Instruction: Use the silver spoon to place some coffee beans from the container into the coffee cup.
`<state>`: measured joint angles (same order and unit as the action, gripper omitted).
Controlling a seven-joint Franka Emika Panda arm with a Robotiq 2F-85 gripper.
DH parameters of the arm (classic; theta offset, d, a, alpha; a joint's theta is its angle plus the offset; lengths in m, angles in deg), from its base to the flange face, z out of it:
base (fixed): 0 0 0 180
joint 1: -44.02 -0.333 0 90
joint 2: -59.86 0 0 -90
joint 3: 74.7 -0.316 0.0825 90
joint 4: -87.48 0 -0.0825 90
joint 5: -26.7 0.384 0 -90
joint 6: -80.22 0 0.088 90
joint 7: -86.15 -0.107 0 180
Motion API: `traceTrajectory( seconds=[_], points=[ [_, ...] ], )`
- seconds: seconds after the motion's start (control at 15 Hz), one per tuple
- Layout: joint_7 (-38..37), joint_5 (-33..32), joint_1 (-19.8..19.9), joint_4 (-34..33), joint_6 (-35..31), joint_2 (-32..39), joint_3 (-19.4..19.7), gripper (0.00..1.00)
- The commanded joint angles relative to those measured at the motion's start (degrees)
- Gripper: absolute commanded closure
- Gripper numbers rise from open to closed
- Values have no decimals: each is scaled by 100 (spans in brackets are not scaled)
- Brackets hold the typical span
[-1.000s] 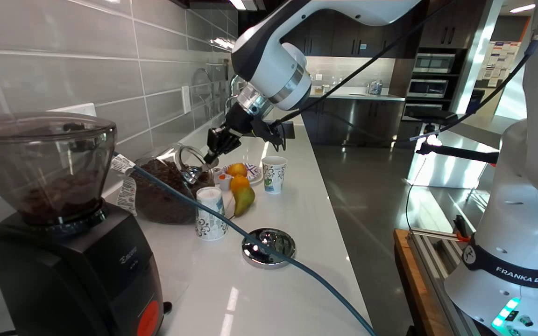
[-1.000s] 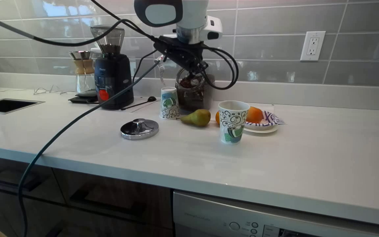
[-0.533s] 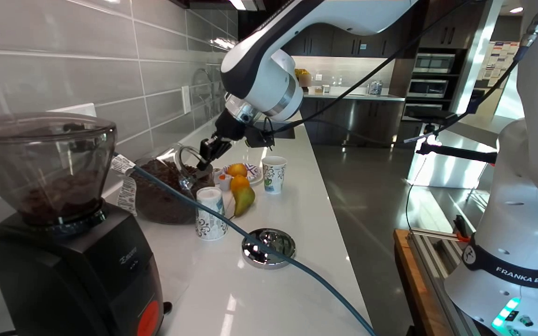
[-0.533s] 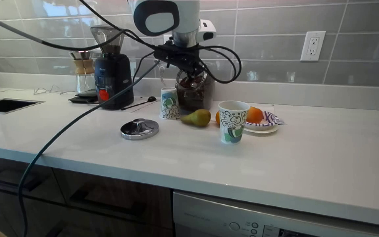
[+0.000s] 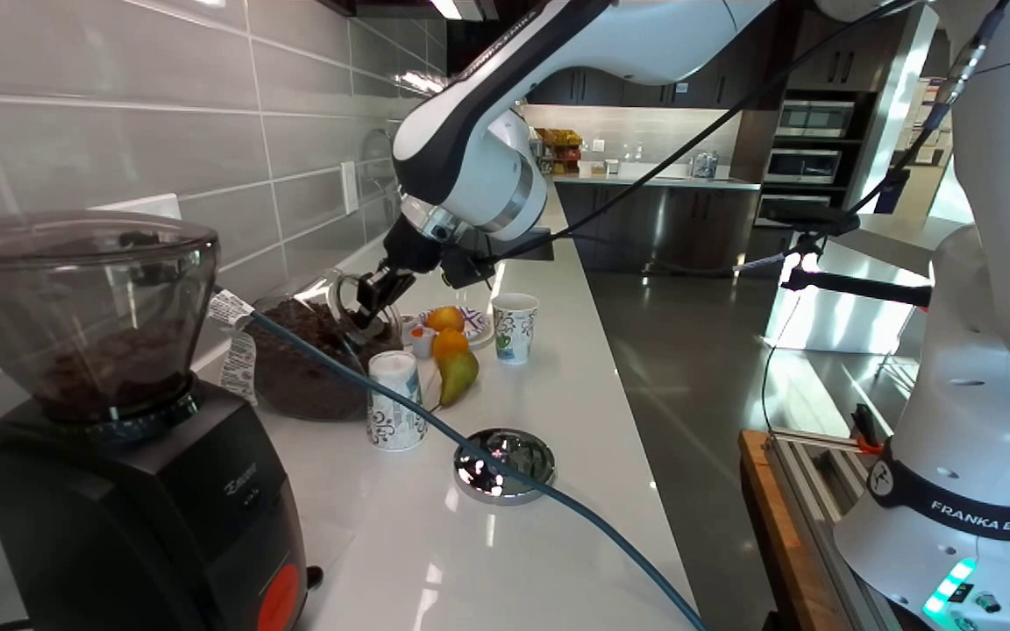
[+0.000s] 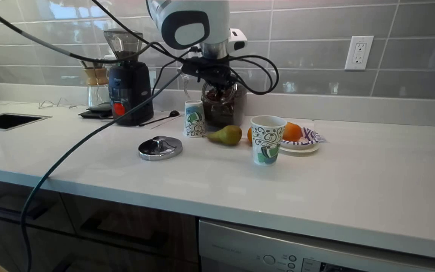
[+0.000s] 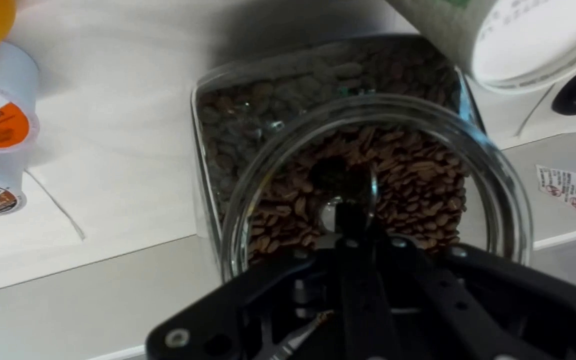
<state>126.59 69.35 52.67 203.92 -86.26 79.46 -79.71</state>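
The container, a clear boxy jar (image 5: 308, 372) with a round mouth, stands on the counter, tilted mouth partly facing the room. Dark brown coffee beans (image 7: 418, 190) fill much of it. My gripper (image 7: 353, 220) is at the jar's mouth, fingers reaching in; it also shows in both exterior views (image 5: 369, 308) (image 6: 220, 87). It is shut on the silver spoon (image 7: 329, 214); only shiny bits show, down among the beans. How many beans the spoon holds is hidden. The coffee cup (image 6: 267, 141), white with a green pattern, stands upright; it also shows in an exterior view (image 5: 515, 329).
An upside-down paper cup (image 5: 395, 403) stands close beside the jar. A pear (image 6: 227, 135), oranges (image 5: 448, 329) and a plate (image 6: 304, 138) lie near. A chrome lid (image 5: 505, 464) and black grinder (image 5: 145, 491) are on the counter. A blue cable (image 5: 470, 451) crosses above it.
My gripper has moved down and toward the jar, its fingers now at the mouth. The spoon's bowl, earlier visible at the opening, has sunk into the jar. Cups and fruit have not moved.
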Motion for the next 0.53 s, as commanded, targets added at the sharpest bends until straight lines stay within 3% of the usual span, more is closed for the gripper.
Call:
traceTrajectory(
  seconds=[0.0, 0.07, 0.2, 0.47],
  points=[
    [-182, -108, -72, -361, 117, 286, 56, 99],
    [-411, -215, -157, -342, 189, 281, 161, 72],
    [-646, -256, -199, -278, 331, 211, 259, 64],
    [-845, -115, -177, -123, 556, -79, 277, 36]
  ],
)
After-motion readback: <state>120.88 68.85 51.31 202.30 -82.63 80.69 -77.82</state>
